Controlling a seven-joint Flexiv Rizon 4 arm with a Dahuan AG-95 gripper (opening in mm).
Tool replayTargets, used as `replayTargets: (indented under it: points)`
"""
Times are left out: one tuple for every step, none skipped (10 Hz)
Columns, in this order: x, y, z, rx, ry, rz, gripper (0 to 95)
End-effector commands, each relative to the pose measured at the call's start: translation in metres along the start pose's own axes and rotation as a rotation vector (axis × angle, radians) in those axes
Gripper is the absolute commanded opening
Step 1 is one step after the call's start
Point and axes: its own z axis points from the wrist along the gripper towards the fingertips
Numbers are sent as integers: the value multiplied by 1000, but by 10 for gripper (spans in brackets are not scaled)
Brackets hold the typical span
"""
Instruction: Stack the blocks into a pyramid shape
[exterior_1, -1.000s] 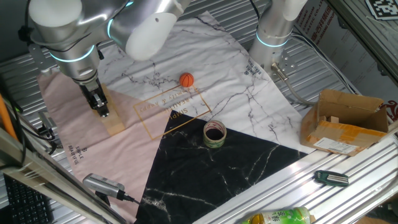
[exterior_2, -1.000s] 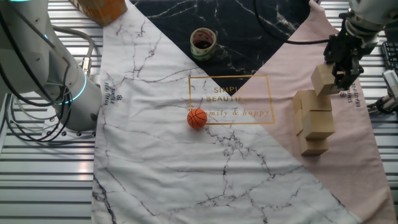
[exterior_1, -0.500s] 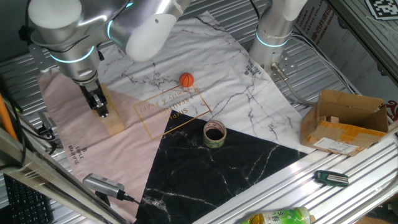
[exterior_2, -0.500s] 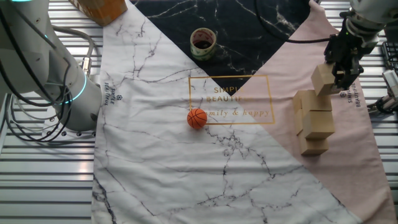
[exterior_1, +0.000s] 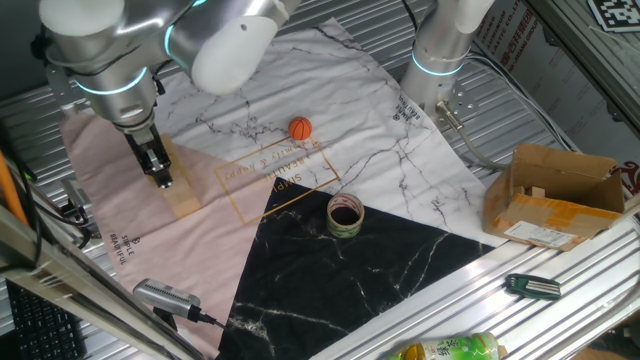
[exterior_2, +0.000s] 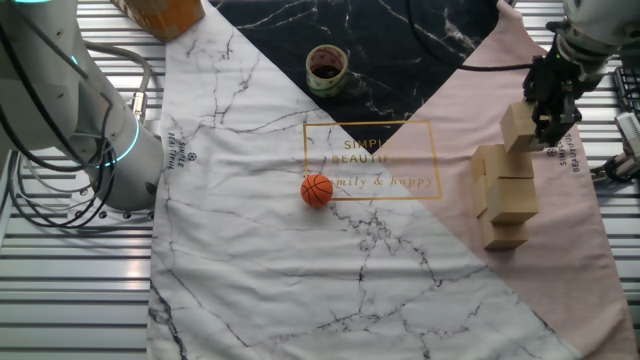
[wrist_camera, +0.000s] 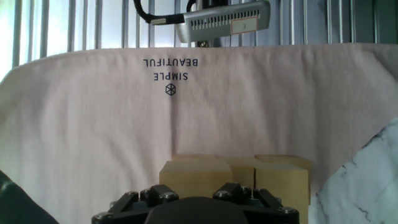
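Note:
On the pink cloth stand the blocks (exterior_2: 510, 198), light-tan wooden cubes packed in a tight cluster; in one fixed view the blocks (exterior_1: 183, 196) show below the arm. My gripper (exterior_2: 548, 126) hangs over the cluster's far end, shut on one block (exterior_2: 519, 127) that sits higher than the others. The hand view has that held block (wrist_camera: 196, 173) right in front of the jaws, with more blocks (wrist_camera: 281, 179) behind and to its right. From one fixed view the gripper (exterior_1: 163, 181) hides the held block.
An orange ball (exterior_2: 316, 190) lies on the white marble cloth, and a tape roll (exterior_2: 326, 67) on the black part. A cardboard box (exterior_1: 560, 195) stands at the right. A grey device (wrist_camera: 224, 23) lies past the cloth's edge.
The arm has hardly moved. The held block and the cluster look as they did before.

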Motion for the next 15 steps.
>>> replayTargets:
  points:
    - [1, 0, 0, 7, 6, -1, 0]
    - [3, -5, 0, 2, 1, -5, 0]
    - [9, -16, 1, -5, -5, -10, 0]
    - [15, -25, 0, -5, -7, -20, 0]
    - [21, -35, -2, -5, -5, -30, 0]
    - [25, -41, -4, -20, -10, -28, 0]
    - [28, -45, -4, -18, -8, -34, 0]
    - [28, -45, -4, -17, -6, -38, 0]
    - [27, -44, -4, -17, -8, -36, 0]
    - [27, -45, -3, -16, -8, -33, 0]
    - [26, -45, -2, -20, -10, -22, 0]
    - [24, -48, 2, -18, -13, -13, 0]
    - [23, -49, 3, -17, -13, -3, 0]
    - [22, -50, 5, -16, -13, 2, 0]
    - [22, -51, 6, -21, -15, 10, 0]
